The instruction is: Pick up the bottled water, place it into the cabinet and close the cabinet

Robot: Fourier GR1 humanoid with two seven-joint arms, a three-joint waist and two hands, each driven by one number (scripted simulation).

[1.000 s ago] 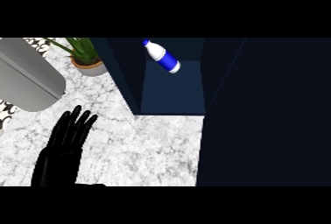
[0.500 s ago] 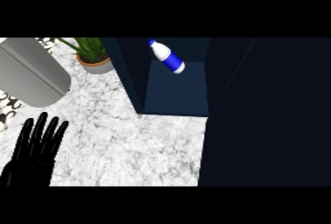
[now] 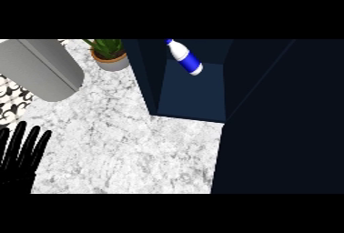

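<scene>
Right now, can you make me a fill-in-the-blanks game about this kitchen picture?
1. The bottled water stands inside the dark blue ____.
2. The potted plant sits on the marble ____.
3. The cabinet's door is ____.
4. The left hand shows at the view's ____ edge.

Missing words: cabinet; counter; open; left

The counter looks like veined white-grey marble, the dark blue cabinet is smooth and matt, the far bottle looks like glossy white plastic with a blue label, and the left hand is matt black.
</scene>
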